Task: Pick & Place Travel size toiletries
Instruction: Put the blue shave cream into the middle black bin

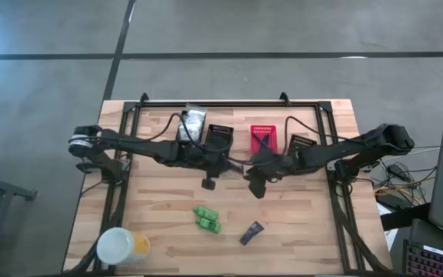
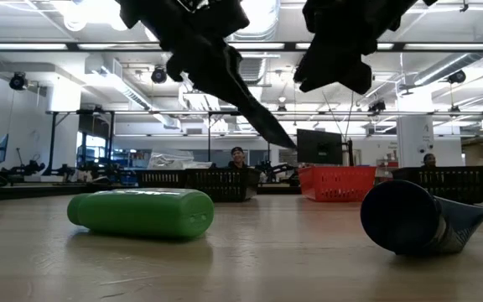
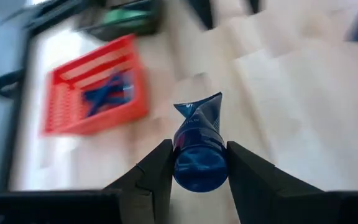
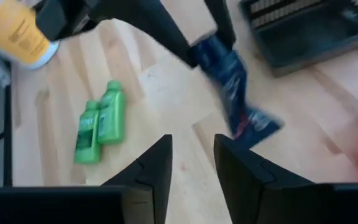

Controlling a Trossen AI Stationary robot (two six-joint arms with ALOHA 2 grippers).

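Note:
My left gripper (image 1: 208, 177) is shut on a dark blue tube (image 3: 199, 140) and holds it above the middle of the table. The tube also shows in the right wrist view (image 4: 232, 84) and in the low view (image 2: 258, 109). My right gripper (image 1: 254, 185) is open and empty just to the right of it, its fingers (image 4: 151, 168) apart above bare wood. Two green bottles (image 1: 207, 219) lie side by side on the table nearer the front edge. Another dark tube (image 1: 251, 232) lies to their right. My left gripper pinches the blue tube at its thick round cap end (image 3: 197, 168) between its two fingers. The tube runs on past the fingertips along the fingers, its flat crimped end (image 3: 197, 107) foremost. It is lifted clear of the table and slants downward (image 2: 275, 130).
A red basket (image 1: 262, 138) holding blue items stands at the back between two black baskets (image 1: 220, 135) (image 1: 302, 143). A white packet (image 1: 194, 119) lies at the back left. A white-and-yellow tub (image 1: 121, 248) stands at the front left corner. People show in the room behind.

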